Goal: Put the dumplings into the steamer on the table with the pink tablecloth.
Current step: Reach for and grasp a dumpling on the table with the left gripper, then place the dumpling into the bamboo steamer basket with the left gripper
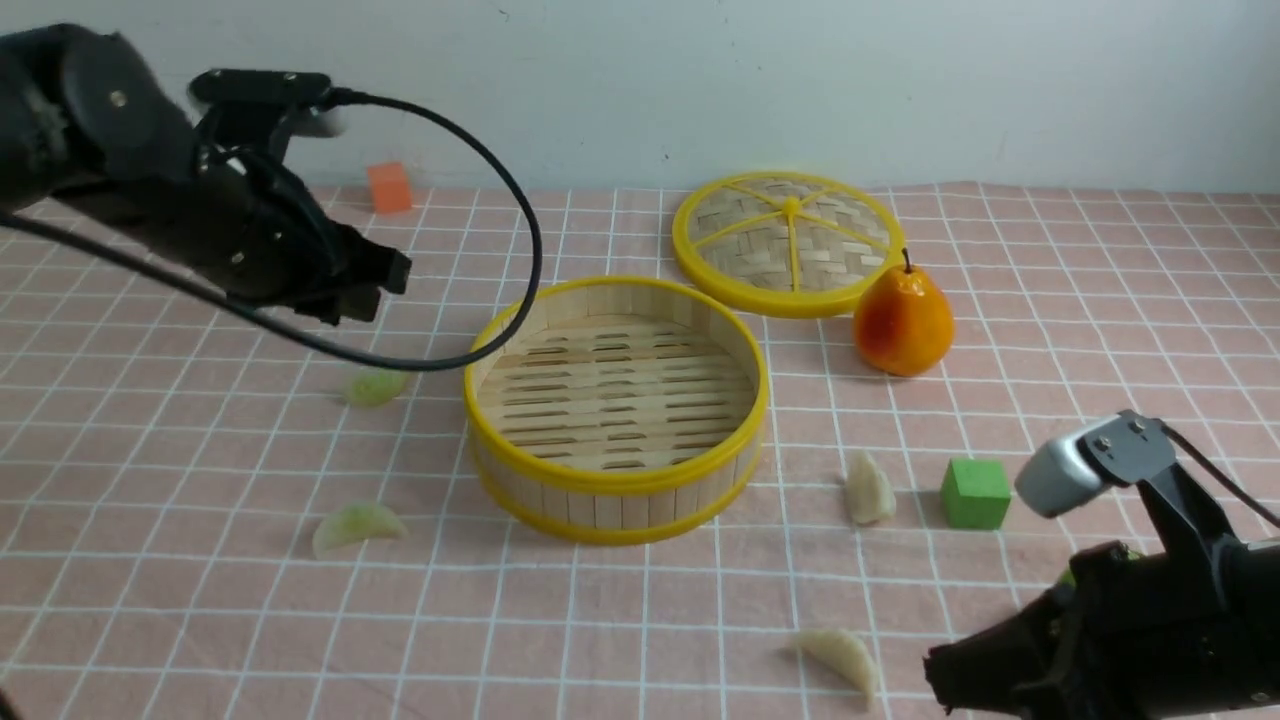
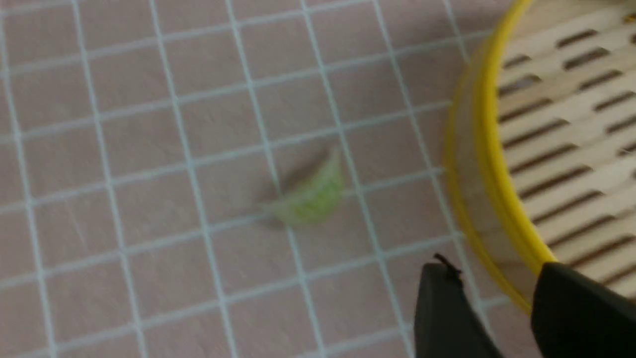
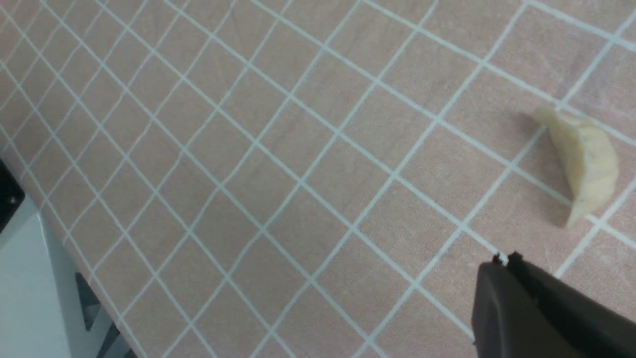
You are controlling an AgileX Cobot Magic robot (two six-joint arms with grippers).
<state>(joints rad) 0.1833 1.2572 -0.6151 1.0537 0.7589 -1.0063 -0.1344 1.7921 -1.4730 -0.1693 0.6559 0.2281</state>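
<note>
1. On the counter the pink tablecloth lies flat. All four dumplings sit on it, none in the basket yet.
2. Steamer is mid-counter, empty, open top.
3. Left claw hovers above the cloth at the steamer's 9 o'clock, jaws apart, nothing between them. Right claw is low at 5 o'clock, jaws together, empty.
4. Step in hand, my read: left arm picks the far green dumpling, near the rim at 9 o'clock and almost under the claw. Drop straight down, straddle the crescent across its thin width and close gently; it looks slick. Lift clear of the yellow rim before crossing over the slats.
5. Remaining: near green dumpling at 8 o'clock, first cream dumpling at 4, second cream dumpling at 5, beside the right claw.
6. Writing: no brand, label or text readable anywhere.
</note>
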